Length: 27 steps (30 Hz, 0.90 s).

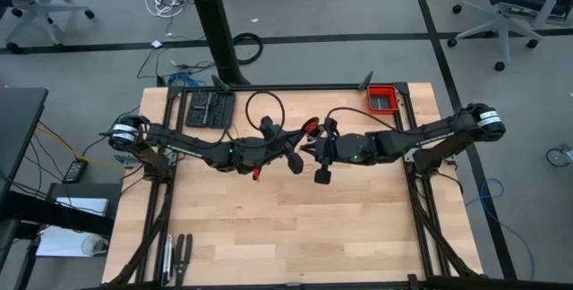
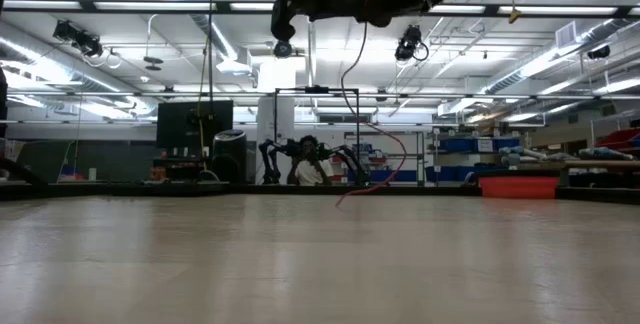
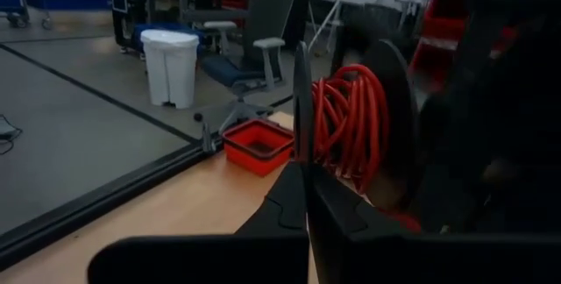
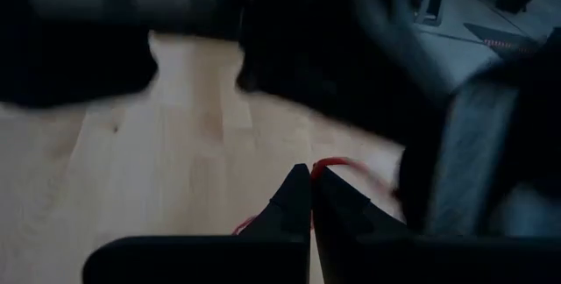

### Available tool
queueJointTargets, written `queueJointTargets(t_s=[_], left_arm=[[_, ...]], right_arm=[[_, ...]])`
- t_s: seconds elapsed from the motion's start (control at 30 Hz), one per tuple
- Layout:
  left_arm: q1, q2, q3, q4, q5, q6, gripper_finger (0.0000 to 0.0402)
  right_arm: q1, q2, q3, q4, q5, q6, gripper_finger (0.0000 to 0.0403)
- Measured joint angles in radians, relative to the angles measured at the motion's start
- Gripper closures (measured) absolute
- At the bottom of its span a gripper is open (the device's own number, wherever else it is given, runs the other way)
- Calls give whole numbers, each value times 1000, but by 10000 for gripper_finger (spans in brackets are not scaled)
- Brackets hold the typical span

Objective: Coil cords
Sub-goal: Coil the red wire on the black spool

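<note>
The red cord is mostly wound into a coil (image 1: pixel 311 129) (image 3: pixel 351 117) held up over the table's middle, where both grippers meet. My left gripper (image 1: pixel 300 147) (image 3: pixel 303 166) is shut just in front of the coil. My right gripper (image 1: pixel 315 151) (image 4: pixel 311 172) is shut beside it, with a red strand (image 4: pixel 337 163) at its tips. In the low view a loose length of cord (image 2: pixel 395 149) hangs from the arms and curves down to the table's far part. Another short red piece (image 1: pixel 257 174) shows below the left arm. My left gripper is shut with the thin dark rim of the coil's spool, seen edge-on, at its fingertips. The fingers point level and are high above the table. I cannot tell whether they also touch the coil itself. My right gripper pinches a single red strand (image 4: pixel 326 165) at its fingertips, running toward the left arm. The strand bends away past the tips and is clear of the table. The left arm's dark body hides where it leads.
A red bin (image 1: pixel 383 99) (image 3: pixel 257 144) stands at the table's far right corner and a black tray (image 1: pixel 209 108) at the far left. Tools (image 1: pixel 176 254) lie by the near left edge. The near half of the wooden tabletop (image 1: pixel 295 236) is bare.
</note>
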Motion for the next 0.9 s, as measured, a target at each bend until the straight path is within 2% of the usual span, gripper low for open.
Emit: queueJointTargets(t_s=[0.33, 0.47, 0.6, 0.77, 0.9], left_arm=[[10, -3, 0, -164, 5, 11, 401], [12, -13, 5, -204, 55, 63, 401], [13, -29, 53, -339, 92, 110, 401], [13, -42, 146, -591, 147, 122, 401], [14, -42, 181, -644, 255, 130, 401]], right_arm=[[-1, 1, 234, -330, -36, -24, 403], [-4, 1, 318, -497, -40, -24, 402], [-21, -3, 351, -593, -34, -5, 402], [-32, -33, 353, -671, -64, -25, 402], [-34, -51, 353, -744, -70, -36, 401]])
